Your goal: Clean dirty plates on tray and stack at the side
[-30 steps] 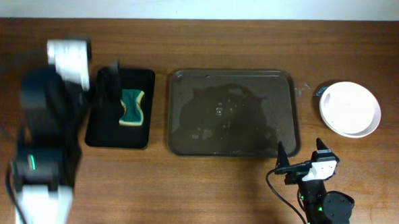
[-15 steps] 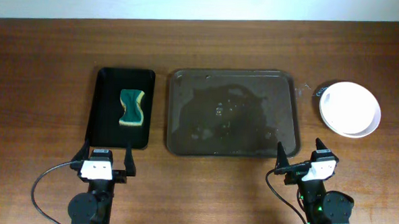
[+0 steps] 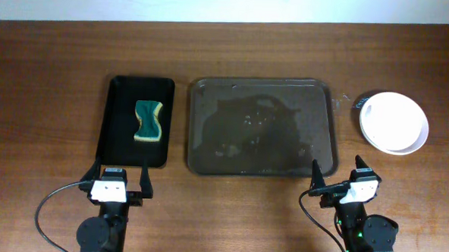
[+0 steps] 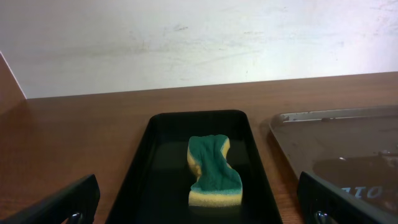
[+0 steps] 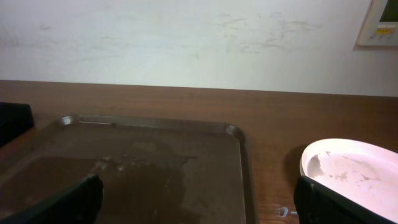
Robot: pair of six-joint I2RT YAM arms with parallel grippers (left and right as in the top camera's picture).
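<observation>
tray (image 5: 155, 163) left | plate (image 5: 356, 173) right, near tray | right hand (image 5: 198, 198) spread wide

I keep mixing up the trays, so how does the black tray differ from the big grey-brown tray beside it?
The black tray is narrower, its long side running front to back; the grey-brown tray is wider, lying crosswise. The black tray holds a green-and-yellow sponge; the grey-brown tray holds only wet-looking smears. Both are rectangular with rounded corners and raised rims.
</observation>
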